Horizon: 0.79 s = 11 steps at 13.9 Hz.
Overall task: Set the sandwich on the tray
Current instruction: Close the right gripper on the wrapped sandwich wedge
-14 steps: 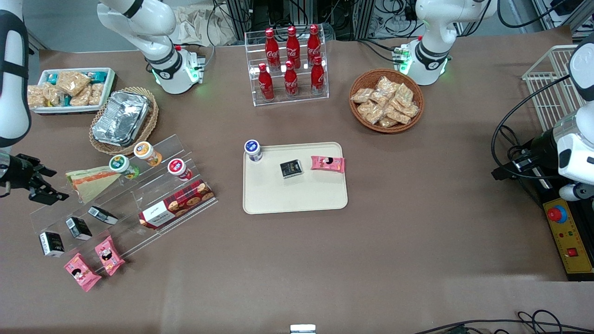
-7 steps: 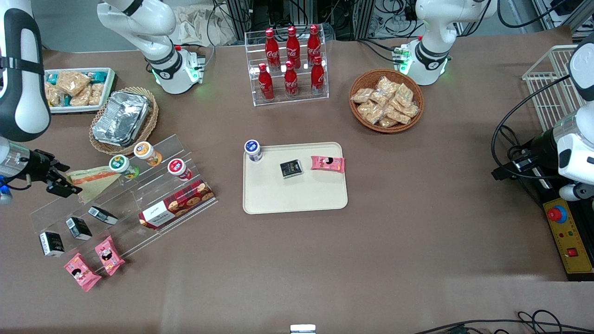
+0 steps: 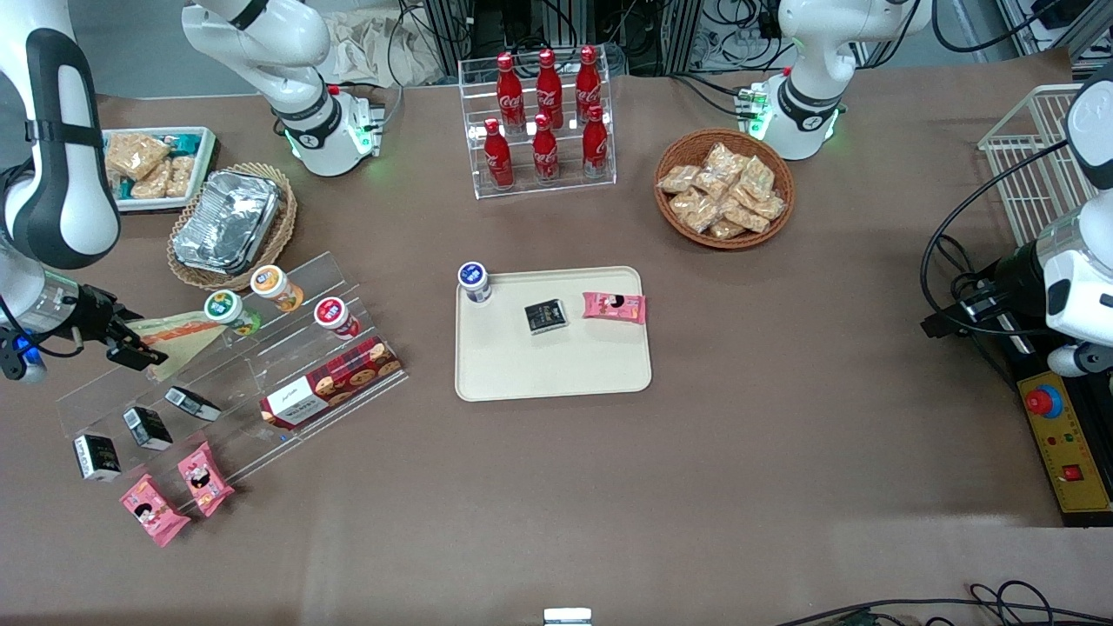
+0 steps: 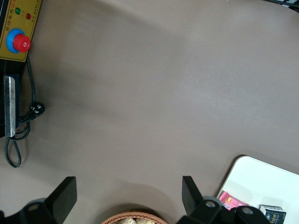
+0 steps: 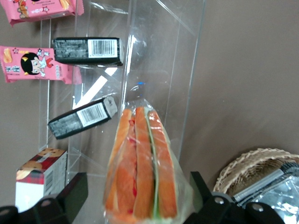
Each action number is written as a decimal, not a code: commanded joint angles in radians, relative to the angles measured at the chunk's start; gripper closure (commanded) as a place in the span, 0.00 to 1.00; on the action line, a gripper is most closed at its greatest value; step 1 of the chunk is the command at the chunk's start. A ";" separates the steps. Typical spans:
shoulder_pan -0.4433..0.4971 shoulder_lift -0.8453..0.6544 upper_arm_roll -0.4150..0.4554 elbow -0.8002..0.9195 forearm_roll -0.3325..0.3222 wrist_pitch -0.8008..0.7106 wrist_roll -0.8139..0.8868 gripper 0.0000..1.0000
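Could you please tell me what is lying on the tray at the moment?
On the tray: a blue-lidded cup, a black packet, a pink packet. The sandwich is on the clear rack, claw open around it.

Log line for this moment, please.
phase: reaching | end effector: open, straddling sandwich on clear stand | tray: sandwich not yet on it

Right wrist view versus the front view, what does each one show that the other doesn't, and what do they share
Only the right wrist view shows the sandwich's orange and green layers edge-on. Only the front view shows the tray, holding a pink packet and a black packet, toward the table's middle. Both show the sandwich on the clear stepped rack and the wicker basket.
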 commanded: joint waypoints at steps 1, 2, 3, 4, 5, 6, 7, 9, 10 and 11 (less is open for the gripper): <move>-0.001 0.026 -0.004 -0.008 -0.014 0.033 -0.014 0.04; -0.001 0.028 -0.004 -0.008 -0.014 0.032 -0.015 0.24; 0.002 0.025 -0.004 -0.008 -0.014 0.027 -0.020 0.53; 0.001 0.022 -0.004 -0.008 -0.014 0.015 -0.040 0.76; 0.002 0.020 -0.002 -0.008 -0.014 -0.007 -0.087 0.99; 0.001 0.020 -0.002 -0.005 -0.012 -0.016 -0.101 1.00; -0.001 0.020 -0.002 -0.001 -0.012 -0.018 -0.103 1.00; -0.004 0.020 -0.004 0.021 -0.005 -0.021 -0.126 1.00; -0.005 0.020 -0.005 0.051 -0.001 -0.048 -0.133 1.00; -0.007 0.025 -0.005 0.100 0.000 -0.117 -0.139 1.00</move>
